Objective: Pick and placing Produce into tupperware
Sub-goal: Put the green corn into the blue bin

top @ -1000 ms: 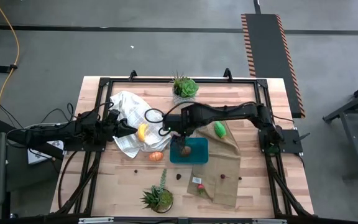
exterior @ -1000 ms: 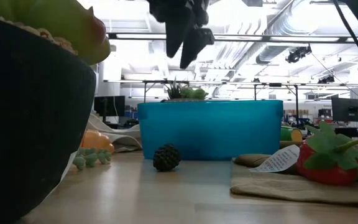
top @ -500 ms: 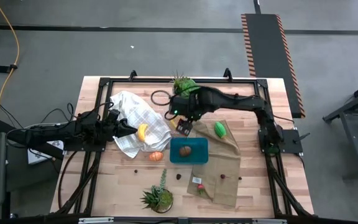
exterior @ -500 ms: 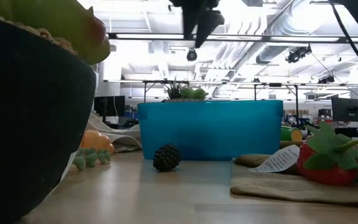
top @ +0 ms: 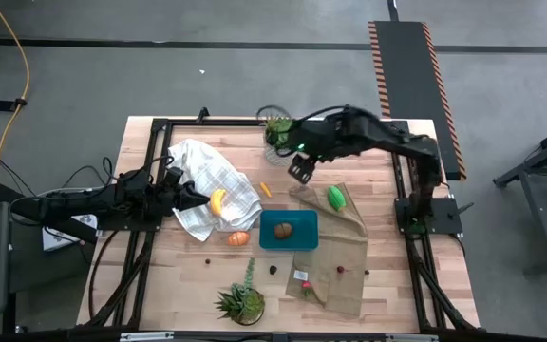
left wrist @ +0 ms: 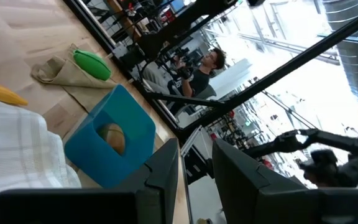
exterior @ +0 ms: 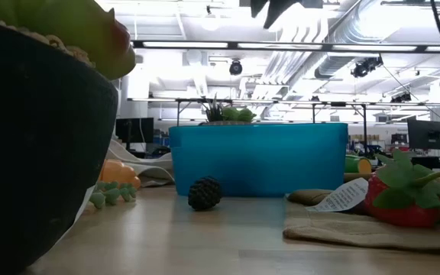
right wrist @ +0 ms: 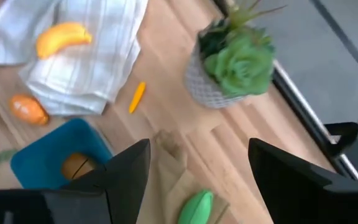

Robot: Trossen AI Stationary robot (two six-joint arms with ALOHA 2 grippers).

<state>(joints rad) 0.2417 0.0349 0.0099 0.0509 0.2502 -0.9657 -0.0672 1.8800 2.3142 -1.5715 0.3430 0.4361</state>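
Note:
The teal tupperware [top: 302,241] stands at mid-table with the brown round piece [top: 284,229] lying inside it. The brown piece also shows in the right wrist view [right wrist: 78,165] and the left wrist view [left wrist: 112,137]. My right gripper [top: 300,169] hangs open and empty, high above the table, between the tupperware and the far potted plant. The yellow banana [top: 218,200] lies on the white cloth. The bright green piece [top: 335,198] lies on the tan cloth. An orange piece [top: 239,238] and a small orange sliver [top: 266,189] lie on bare wood. My left gripper [top: 190,197] waits open beside the banana.
The white checked cloth [top: 212,185] is left of the tupperware and the tan cloth [top: 340,249] right of it. Potted plants stand at the far edge [top: 281,131] and the near edge [top: 242,302]. A toy strawberry [exterior: 403,200] and a dark berry [exterior: 205,193] lie near the tupperware. A person [left wrist: 213,62] shows beyond the table.
My right gripper has risen from just above the tupperware and moved toward the table's far edge and somewhat right, ending near the far potted plant. The brown round piece has stayed in the tupperware.

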